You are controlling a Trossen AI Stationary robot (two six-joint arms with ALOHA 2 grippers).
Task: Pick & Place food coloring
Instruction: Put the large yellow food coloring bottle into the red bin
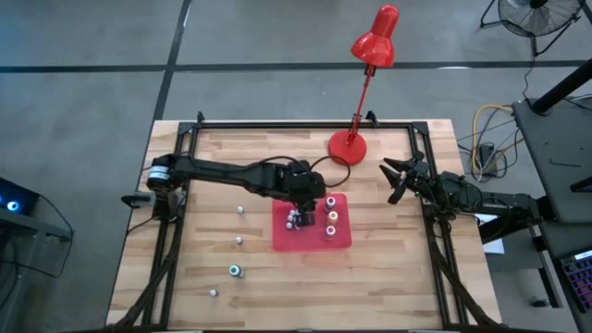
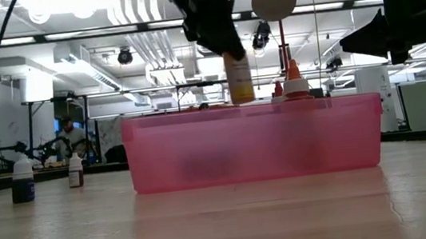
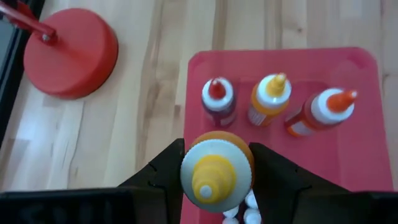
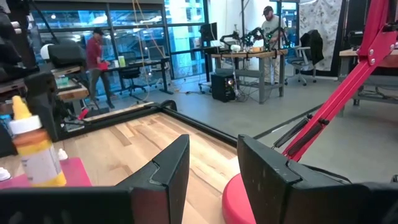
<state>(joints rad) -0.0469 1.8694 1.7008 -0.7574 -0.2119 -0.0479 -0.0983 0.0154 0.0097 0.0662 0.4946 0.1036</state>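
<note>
Now L jaws grip yellow-capped bottle.

Grey floor around wooden bench; fan beyond; windows, desks farther off.

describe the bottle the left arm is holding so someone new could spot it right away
Start at the red tray in the middle of the wooden table, below the red lamp. Over the tray's left part, the left pincer grips one bottle with a white collar and yellow tip. Unlike the three bottles standing in a row in the tray, it hangs in the air.
</note>
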